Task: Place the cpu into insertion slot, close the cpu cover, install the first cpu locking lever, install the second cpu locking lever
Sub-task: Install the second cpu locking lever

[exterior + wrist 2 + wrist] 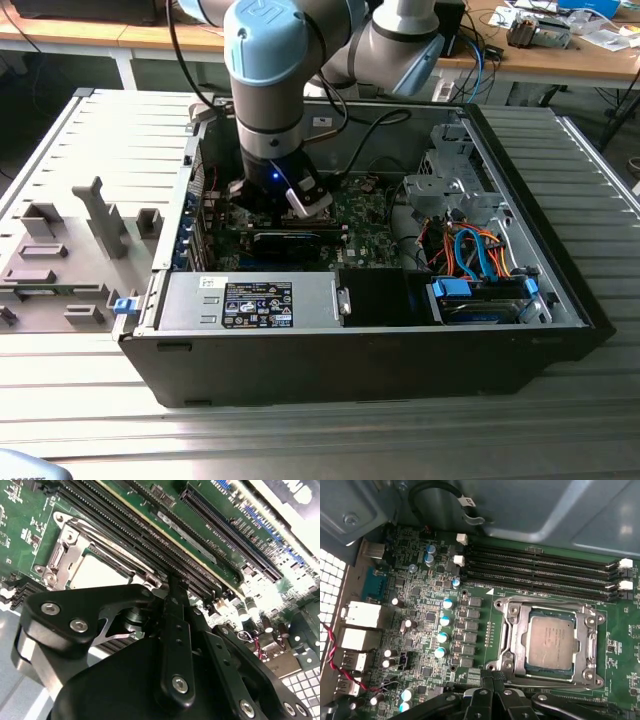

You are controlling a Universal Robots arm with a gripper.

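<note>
Jaws hang inside the open computer case [560, 290] in the exterior view, low over the green board [375, 235] at the end of the arm [265, 60], just beside the black graphics card [285, 240]. The case stands on the slatted table [320, 440].

In the second wrist view, I read the jaws as drawn together with nothing between them. Their tips point at the long memory slots [150, 535]. The cpu [100, 572] lies flat in its socket, and the cpu cover [62, 547] is down around it.

In the first wrist view, the jaws again look shut and empty, close to the near edge of the socket. The cpu [550, 642] sits square in the window of the cpu cover [592, 645]. I cannot tell whether either locking lever is hooked.

I judge the lever stage to be in hand. I would push each lever with the closed tips, low and steady, following the frame edge and never crossing the chip face.

Open room lies above the socket. It is bounded by the memory slots [545, 565] on one side and the row of capacitors [445, 625] on another, with the case walls beyond.
</note>
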